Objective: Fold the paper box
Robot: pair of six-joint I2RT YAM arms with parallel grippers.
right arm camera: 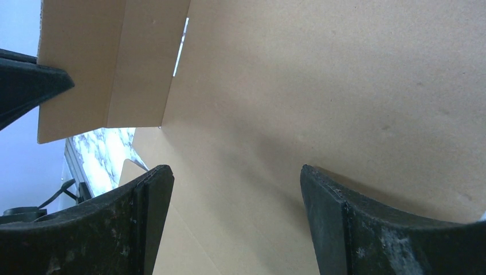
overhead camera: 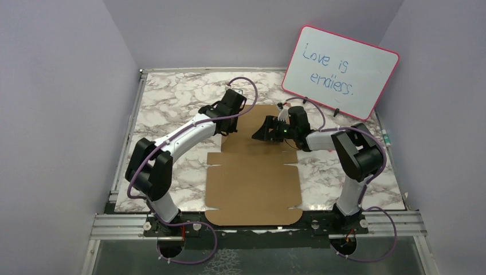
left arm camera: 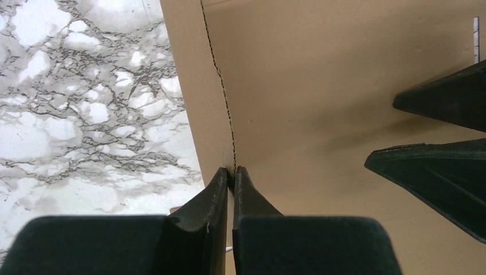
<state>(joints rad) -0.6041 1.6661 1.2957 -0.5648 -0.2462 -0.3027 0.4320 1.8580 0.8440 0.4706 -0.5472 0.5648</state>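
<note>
The paper box (overhead camera: 252,183) is a brown die-cut cardboard sheet lying open on the marble table (overhead camera: 172,103), reaching from the near edge to well past the middle. My left gripper (overhead camera: 228,128) is at the left edge of its far panel. In the left wrist view this left gripper (left arm camera: 231,171) is shut on the narrow side flap (left arm camera: 192,86), right at its free edge. My right gripper (overhead camera: 261,135) hovers over the far panel, pointing left. Its jaws stand wide open in the right wrist view (right arm camera: 236,172) with only bare cardboard (right arm camera: 321,86) between them.
A pink-framed whiteboard (overhead camera: 341,71) with blue writing leans at the back right. The right gripper's fingers (left arm camera: 441,97) show at the right of the left wrist view, close to the left gripper. Walls close in the table on three sides.
</note>
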